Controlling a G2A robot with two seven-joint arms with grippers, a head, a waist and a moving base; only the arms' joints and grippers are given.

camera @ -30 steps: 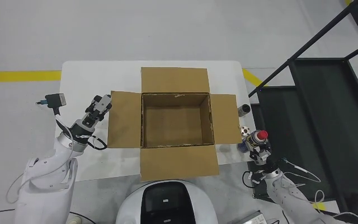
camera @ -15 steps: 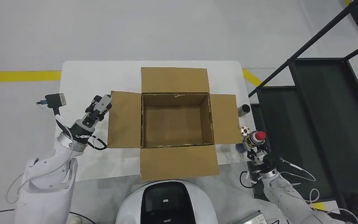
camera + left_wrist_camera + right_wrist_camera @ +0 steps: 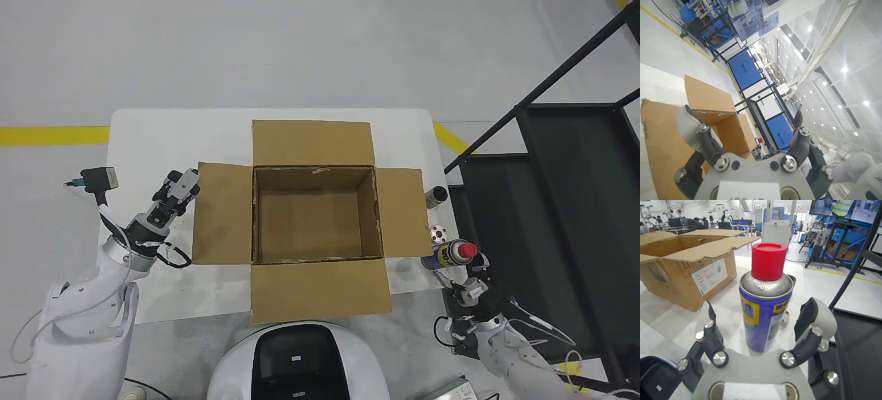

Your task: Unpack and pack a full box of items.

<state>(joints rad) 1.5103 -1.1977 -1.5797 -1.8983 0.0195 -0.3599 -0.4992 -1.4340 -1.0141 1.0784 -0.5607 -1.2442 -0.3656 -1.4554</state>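
One bench (image 3: pixel 150 140) carried the open box (image 3: pixel 312 142), seemingly unpacked. Spray can (image 3: pixel 765 298) stood upright right of it. Right fingers (image 3: pixel 810 313) straddled it wide, untouching, likely for repacking. Left fingers (image 3: pixel 687 117) wide, empty.

The top view looks straight down from above the arms, far enough back to take in the whole white bench (image 3: pixel 160 140), with the open cardboard box (image 3: pixel 315 225) at mid-frame and floor (image 3: pixel 300 50) around it. The left wrist view sits close behind the left tool (image 3: pixel 741 113) and tilts upward, facing over the box's flaps toward the hall's ceiling lights (image 3: pixel 844 70). The right wrist view sits close behind the right tool (image 3: pixel 760 307), low and roughly level over the bench, very near the spray can (image 3: pixel 762 317), with the box farther off. All three views share the box. The top and right wrist views also share the can.
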